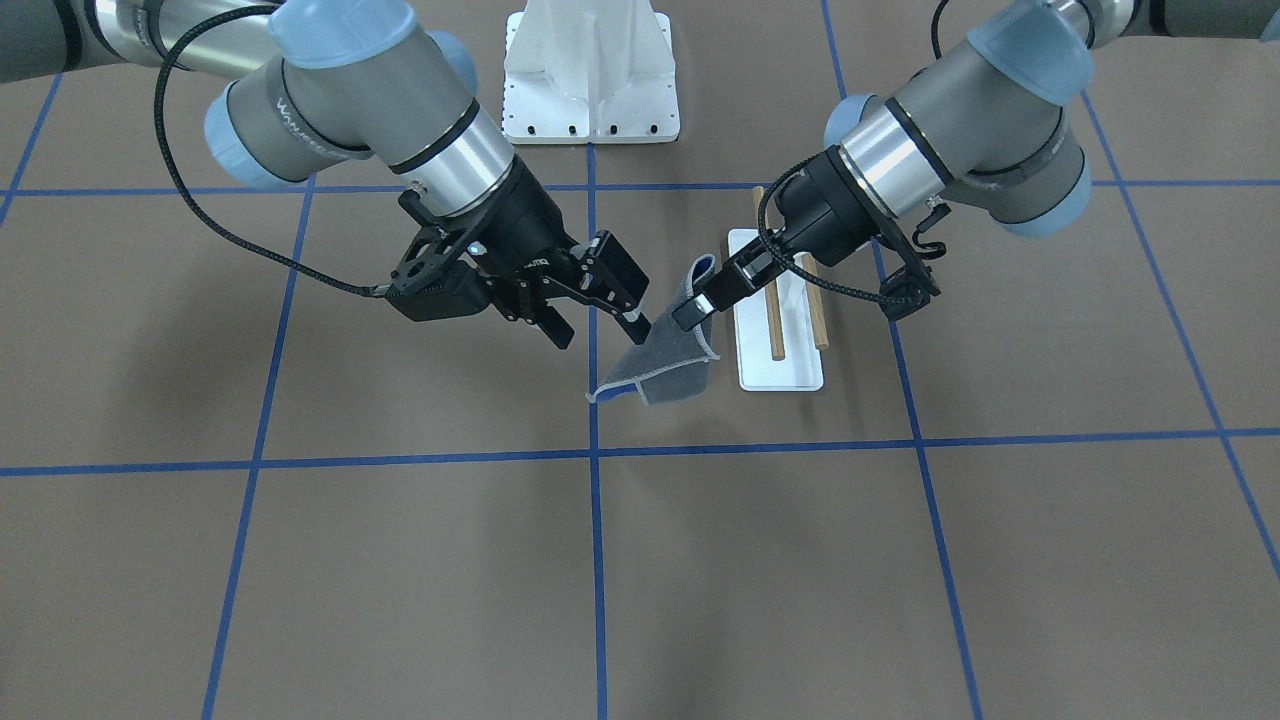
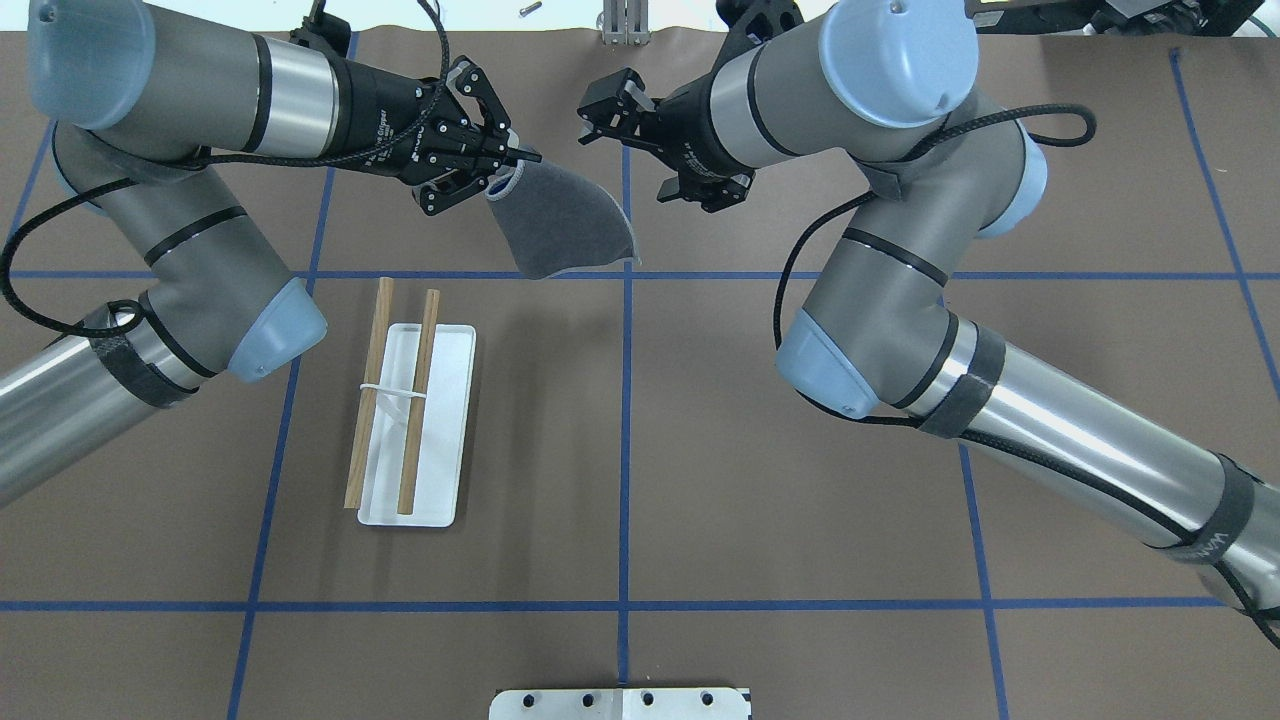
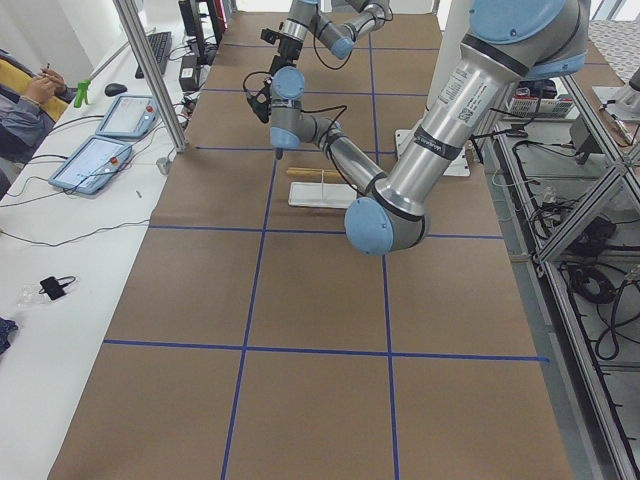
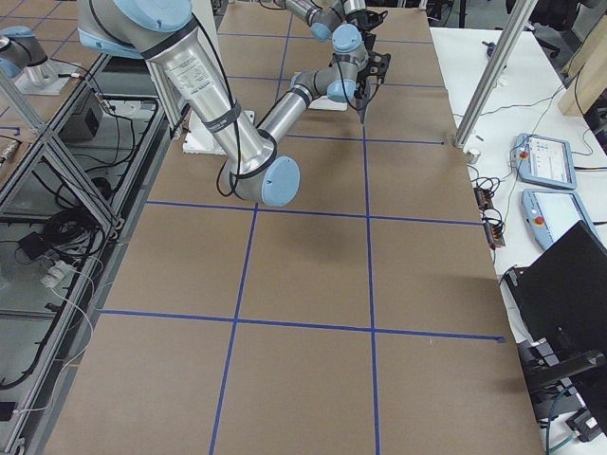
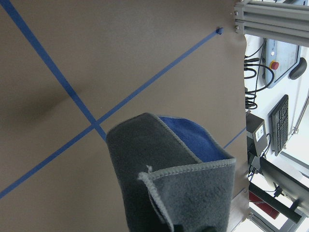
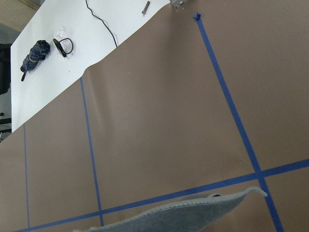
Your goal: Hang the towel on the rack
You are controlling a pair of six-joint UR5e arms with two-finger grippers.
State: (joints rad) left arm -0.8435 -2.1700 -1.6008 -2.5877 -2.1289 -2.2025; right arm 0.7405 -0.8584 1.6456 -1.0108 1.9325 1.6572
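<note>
One white pedestal (image 1: 590,75) near rack (image 1: 779,335)

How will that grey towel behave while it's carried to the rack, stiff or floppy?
Probably floppy: held by one edge in the left pincer, the towel curls and sags. Likely light, since that small pinch holds it up. It may swing or drape unevenly over the dowels of the rack.

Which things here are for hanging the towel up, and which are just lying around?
For the job:
- the towel, pinched by the left gripper
- the rack with its two wooden dowels
- the right gripper, open beside the towel

Just lying about:
- the big white pedestal
- the control tablets on the side bench
- a dark bundle past the table's edge
</note>
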